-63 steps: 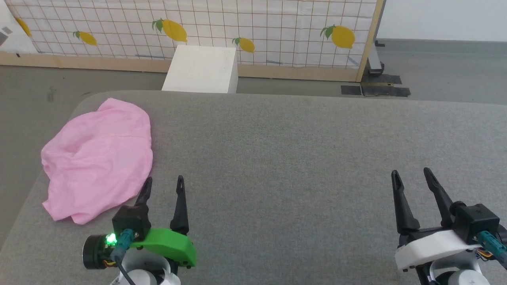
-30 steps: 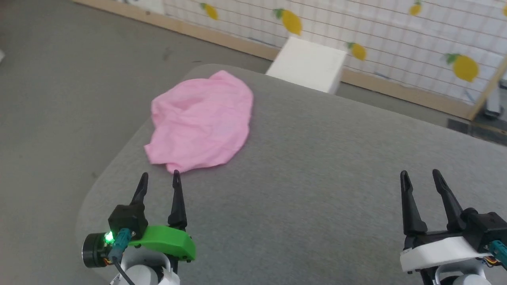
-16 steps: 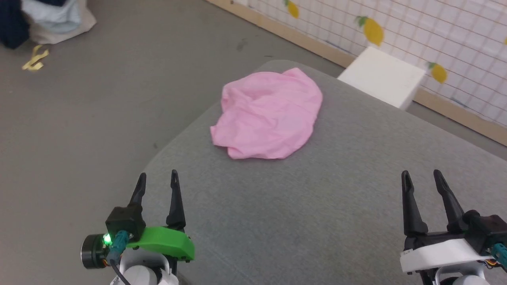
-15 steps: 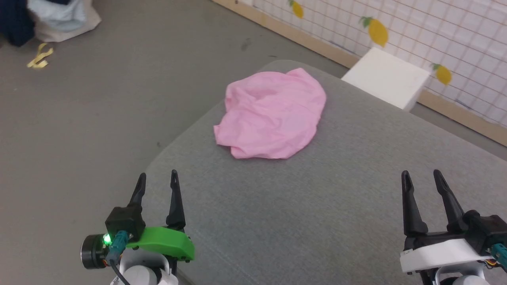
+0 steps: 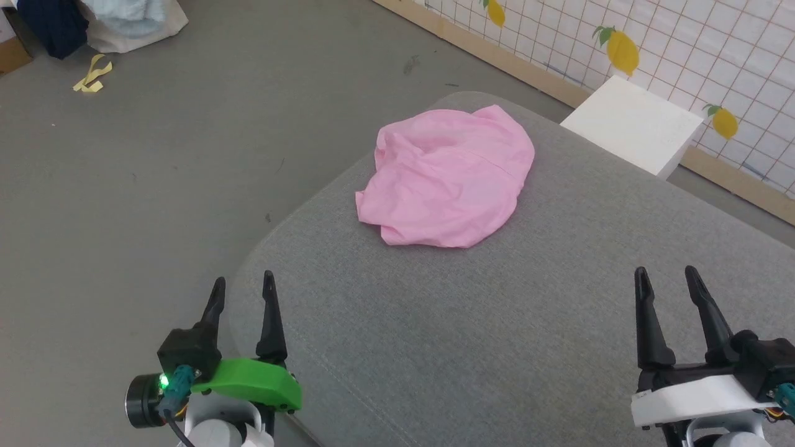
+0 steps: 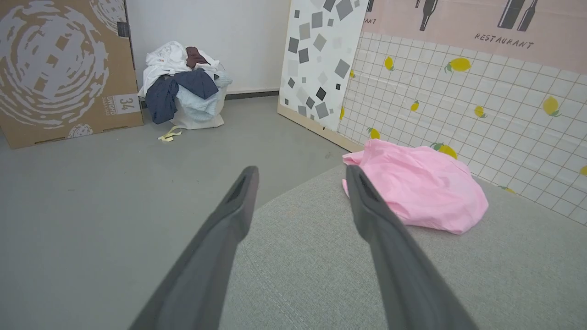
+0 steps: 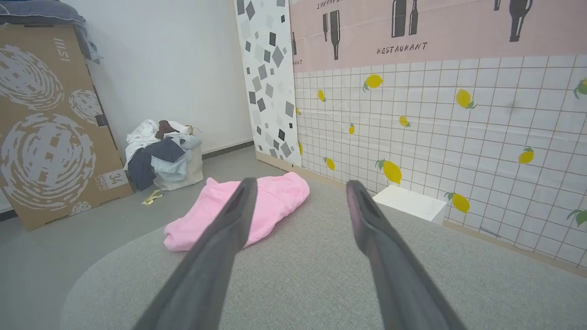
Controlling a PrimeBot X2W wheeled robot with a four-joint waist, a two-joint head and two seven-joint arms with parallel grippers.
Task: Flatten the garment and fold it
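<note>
The grey surface point(image 5: 497, 347) carries the garment point(image 5: 447, 180), a crumpled pink heap near its far-left corner. The left end effector point(image 5: 243, 279) and right end effector point(image 5: 665, 271) stand fully open, empty, well short of it. Approach low; pinch one outer edge each, then draw apart.

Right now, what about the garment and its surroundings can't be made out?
Head view: the garment lies bunched, and its own folds hide any waistband or tag.
Left wrist view: a finger of the left gripper covers one edge of the garment.
Right wrist view: a finger of the right gripper covers its middle.
Head view: the clothes pile is cut off by the top edge.
</note>
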